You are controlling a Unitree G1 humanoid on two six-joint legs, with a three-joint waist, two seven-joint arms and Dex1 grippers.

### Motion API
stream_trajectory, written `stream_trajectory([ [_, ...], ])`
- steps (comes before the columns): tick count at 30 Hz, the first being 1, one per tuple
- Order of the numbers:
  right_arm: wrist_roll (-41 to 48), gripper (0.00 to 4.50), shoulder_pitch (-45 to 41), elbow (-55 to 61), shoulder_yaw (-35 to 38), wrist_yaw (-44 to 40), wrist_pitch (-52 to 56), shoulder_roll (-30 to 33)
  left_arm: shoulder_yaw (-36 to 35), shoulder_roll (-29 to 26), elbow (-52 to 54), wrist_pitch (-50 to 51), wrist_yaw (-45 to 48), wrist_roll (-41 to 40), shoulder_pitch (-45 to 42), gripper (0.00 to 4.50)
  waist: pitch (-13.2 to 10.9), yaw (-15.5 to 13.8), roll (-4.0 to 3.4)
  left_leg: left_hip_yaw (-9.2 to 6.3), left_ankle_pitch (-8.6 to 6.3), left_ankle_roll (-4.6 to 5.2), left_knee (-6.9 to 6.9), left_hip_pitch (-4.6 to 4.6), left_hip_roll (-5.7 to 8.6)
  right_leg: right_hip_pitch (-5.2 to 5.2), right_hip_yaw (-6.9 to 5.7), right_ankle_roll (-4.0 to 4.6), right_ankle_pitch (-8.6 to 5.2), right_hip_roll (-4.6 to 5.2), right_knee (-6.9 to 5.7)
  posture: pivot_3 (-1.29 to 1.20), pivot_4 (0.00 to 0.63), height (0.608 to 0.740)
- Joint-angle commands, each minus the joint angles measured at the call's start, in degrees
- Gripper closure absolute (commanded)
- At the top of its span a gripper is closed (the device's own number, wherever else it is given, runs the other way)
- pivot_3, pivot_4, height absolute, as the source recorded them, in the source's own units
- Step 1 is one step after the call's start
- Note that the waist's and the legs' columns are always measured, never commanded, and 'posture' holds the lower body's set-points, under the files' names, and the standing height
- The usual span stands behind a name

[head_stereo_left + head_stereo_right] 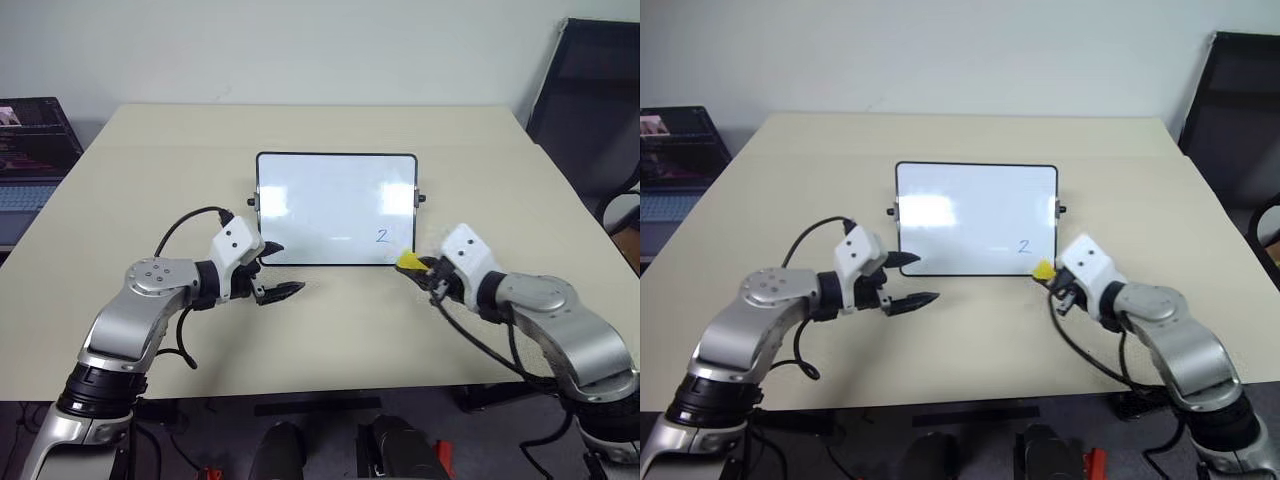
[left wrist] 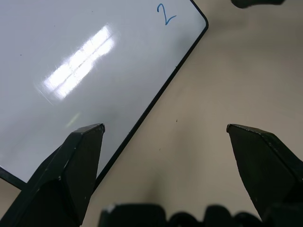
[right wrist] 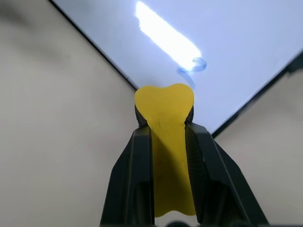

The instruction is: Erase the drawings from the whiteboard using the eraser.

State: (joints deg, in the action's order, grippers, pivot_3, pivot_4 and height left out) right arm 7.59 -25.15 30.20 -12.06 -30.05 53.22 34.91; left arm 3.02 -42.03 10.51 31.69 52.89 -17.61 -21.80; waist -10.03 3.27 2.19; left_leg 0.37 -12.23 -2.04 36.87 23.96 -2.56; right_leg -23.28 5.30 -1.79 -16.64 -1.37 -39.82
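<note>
Beige rectangular tabletop point(image 1: 330, 330) against a pale wall, dark laptop point(image 1: 30, 150) off the far left corner, black chair point(image 1: 590, 110) at the far right.

Small glossy whiteboard with thin black frame and side knobs point(image 1: 336, 208) stands upright mid-table, just ahead of both sets of fingers. Most of it reads clean: only one small blue marker "2" point(image 1: 382, 236) shows, near the corner closest to the right fingers. No squiggle or caret stroke visible anywhere, so my read is the job is mostly done and that "2" is what's left.

Left gripper point(image 1: 278, 270): black fingers spread wide, nothing between them. One fingertip point(image 2: 87, 137) overlaps the board's bottom edge, the other sits over bare table; can't tell if either touches down.

Right gripper point(image 3: 164, 124): fingers clenched on the small yellow block eraser point(image 3: 164, 111), which sticks out past the fingertips. Eraser tip is at the board's bottom edge by that corner, the "2" just beyond it. Contact with the board can't be told.

Remaining, as I judge it: press the eraser onto the "2" and wipe.
</note>
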Motion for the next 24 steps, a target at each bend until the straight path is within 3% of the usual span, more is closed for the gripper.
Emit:
stream_trajectory([
  [1, -4.4, 3.95, -5.2, -5.2, -3.2, 2.1, -4.9, -1.3, -0.5, -0.3, 0.8, -0.1, 0.1, -0.1, -1.7, 0.00, 0.0, 0.0, 0.00, 0.01, 0.00, 0.00, 0.00, 0.00, 0.00, 0.00, 0.01, 0.00, 0.00, 0.00, 0.02, 0.00, 0.150, 0.740],
  [11, -15.2, 3.98, -17.1, -29.1, -9.8, 5.8, -21.2, -9.4, 0.7, -1.4, -0.4, -2.1, 3.2, 0.6, -2.0, 0.00, 0.0, 0.0, 0.00, 0.18, 0.00, 0.00, -0.07, 0.08, -0.01, -0.07, 0.00, 0.26, 0.12, 0.01, 0.04, 0.00, 0.150, 0.740],
  [20, -16.7, 4.06, -8.7, -29.1, -13.2, -0.4, -22.3, -9.9, -0.2, -2.2, 1.8, -2.2, 3.1, 0.4, 0.8, 0.00, 0.0, 0.0, 0.04, 0.09, -0.01, 0.01, -0.07, 0.08, -0.02, -0.03, 0.00, 0.31, 0.14, 0.04, 0.05, 0.00, 0.150, 0.740],
  [24, -20.6, 4.12, -9.5, -31.3, -10.4, 5.4, -26.6, -9.9, -0.3, -2.2, 3.2, -1.5, 2.6, 0.0, 1.6, 0.00, 0.0, 0.0, 0.04, 0.09, 0.01, 0.02, 0.05, -0.02, -0.02, 0.00, 0.05, -0.02, 0.05, 0.03, -0.06, 0.00, 0.150, 0.740],
])
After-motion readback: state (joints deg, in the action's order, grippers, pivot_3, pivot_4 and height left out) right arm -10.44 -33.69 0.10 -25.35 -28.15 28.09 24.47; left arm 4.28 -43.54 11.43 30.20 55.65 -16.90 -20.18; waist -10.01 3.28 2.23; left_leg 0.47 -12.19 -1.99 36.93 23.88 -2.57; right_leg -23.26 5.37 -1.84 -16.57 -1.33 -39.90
